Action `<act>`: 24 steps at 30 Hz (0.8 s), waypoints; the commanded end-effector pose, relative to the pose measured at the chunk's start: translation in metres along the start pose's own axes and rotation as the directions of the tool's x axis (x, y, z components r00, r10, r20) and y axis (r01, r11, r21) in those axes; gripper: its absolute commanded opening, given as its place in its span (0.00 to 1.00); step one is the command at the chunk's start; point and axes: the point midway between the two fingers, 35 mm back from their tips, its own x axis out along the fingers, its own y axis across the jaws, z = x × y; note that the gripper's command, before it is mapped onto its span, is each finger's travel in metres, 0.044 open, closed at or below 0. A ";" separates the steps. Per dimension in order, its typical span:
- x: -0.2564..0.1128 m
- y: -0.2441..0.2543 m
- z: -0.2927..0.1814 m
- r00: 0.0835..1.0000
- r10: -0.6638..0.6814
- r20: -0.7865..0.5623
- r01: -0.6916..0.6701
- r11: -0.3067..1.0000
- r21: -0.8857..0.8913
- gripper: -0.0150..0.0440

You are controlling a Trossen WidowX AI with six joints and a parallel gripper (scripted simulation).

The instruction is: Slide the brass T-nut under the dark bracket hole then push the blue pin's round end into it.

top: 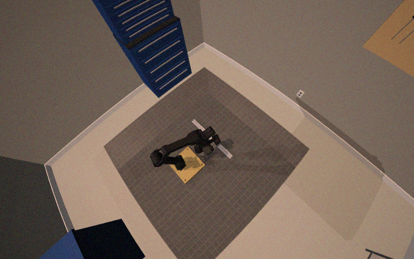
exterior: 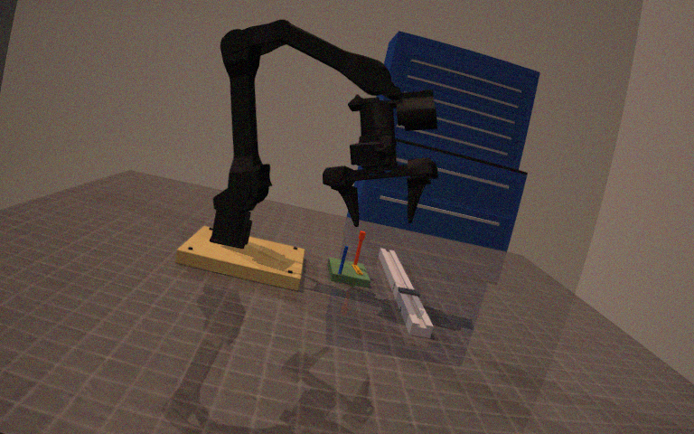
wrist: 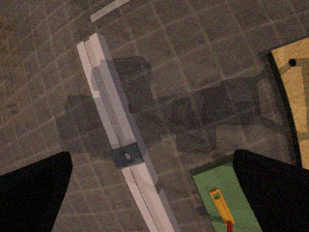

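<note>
Below the raised wrist and off to the arm-base side of centre in the wrist view: that's where your T-nut sits. The pincer [top: 210, 138] [exterior: 382, 223] [wrist: 154, 161] is spread wide with nothing in it, well above the worktop [top: 244, 170] [exterior: 127, 327] [wrist: 212, 19].

The brass T-nut [exterior: 357, 269] [wrist: 222, 207] is on the green tray [exterior: 335, 266] [wrist: 203, 180], between the wooden base board [top: 185, 177] [exterior: 240, 271] [wrist: 285, 58] and the aluminum rail [top: 225, 151] [exterior: 394, 268] [wrist: 113, 103]. Its orange handle [exterior: 360, 248] [wrist: 230, 226] stands up from it, leaning a little in the exterior view. In the wrist view only a bit of the handle shows, at the bottom edge, near the right-hand finger. The nut's long axis there slants down to the right, roughly along the rail's run.

So your fingertips aren't centred on the handle: in the wrist view the gap is over the rail side, and the handle is toward the base board and the lower edge. I'd shift that way first, then drop. Going straight down from here risks a finger landing on the tray or handle.

Watch the blue pin [exterior: 342, 259]; it stands upright on the same tray, close beside the handle, so a wide finger could knock it. Judging by the layout, you're at step one: the dark bracket [exterior: 407, 291] [wrist: 127, 156] is across the rail, nut still to go in.
</note>
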 end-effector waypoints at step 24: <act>-0.012 -0.055 -0.111 0.977 -0.205 0.063 0.207 0.821 -0.533 1.00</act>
